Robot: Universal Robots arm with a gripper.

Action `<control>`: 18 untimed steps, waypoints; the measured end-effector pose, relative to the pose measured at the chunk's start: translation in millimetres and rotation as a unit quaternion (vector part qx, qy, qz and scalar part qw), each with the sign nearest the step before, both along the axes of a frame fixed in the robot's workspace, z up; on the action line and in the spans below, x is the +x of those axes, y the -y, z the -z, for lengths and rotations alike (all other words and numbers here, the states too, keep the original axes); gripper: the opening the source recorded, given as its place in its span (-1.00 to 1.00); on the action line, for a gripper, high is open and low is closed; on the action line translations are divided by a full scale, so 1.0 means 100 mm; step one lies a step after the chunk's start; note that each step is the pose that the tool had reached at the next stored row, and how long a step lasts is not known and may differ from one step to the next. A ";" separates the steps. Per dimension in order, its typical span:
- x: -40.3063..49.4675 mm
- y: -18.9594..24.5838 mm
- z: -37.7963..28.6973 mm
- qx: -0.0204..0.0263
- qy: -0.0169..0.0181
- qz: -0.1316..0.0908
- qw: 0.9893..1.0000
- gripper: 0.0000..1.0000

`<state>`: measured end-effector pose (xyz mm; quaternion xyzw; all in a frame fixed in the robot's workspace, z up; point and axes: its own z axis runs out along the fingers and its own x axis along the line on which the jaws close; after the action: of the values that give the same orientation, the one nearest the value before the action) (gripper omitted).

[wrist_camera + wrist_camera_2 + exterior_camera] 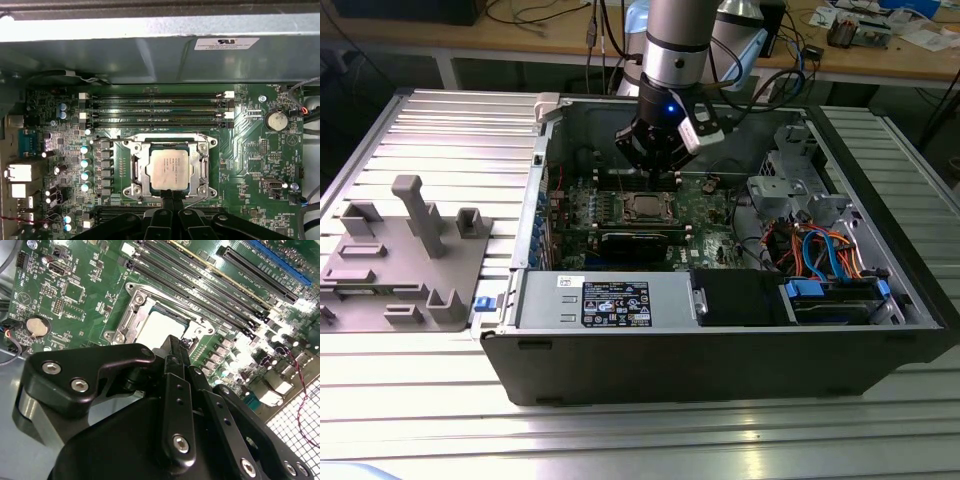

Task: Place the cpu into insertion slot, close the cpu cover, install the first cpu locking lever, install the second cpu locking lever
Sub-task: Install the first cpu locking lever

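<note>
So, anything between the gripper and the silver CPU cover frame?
Nothing visible. The black gripper sits right at the edge of the thin silver metal cover frame, which lies flat around the square silver-grey cpu.

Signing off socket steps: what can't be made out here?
- Locking levers: first wrist view, gripper covers one edge of the cpu cover; latched or not, unclear.
- Second wrist view: the gripper hides the cpu cover's near side.
- cpu: exterior view, too small to judge seating.
</note>
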<state>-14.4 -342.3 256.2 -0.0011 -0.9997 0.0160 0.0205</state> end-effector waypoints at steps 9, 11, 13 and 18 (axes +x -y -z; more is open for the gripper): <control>0.000 0.001 -0.001 0.008 0.000 -0.004 1.000 -0.79; 0.000 0.001 -0.001 0.008 0.000 -0.004 1.000 -0.79; 0.000 0.001 -0.001 0.008 0.000 -0.005 1.000 -0.79; 0.000 0.001 -0.001 0.008 0.000 -0.006 1.000 -0.79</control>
<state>-14.4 -342.4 256.3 0.0050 -0.9997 0.0076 0.0205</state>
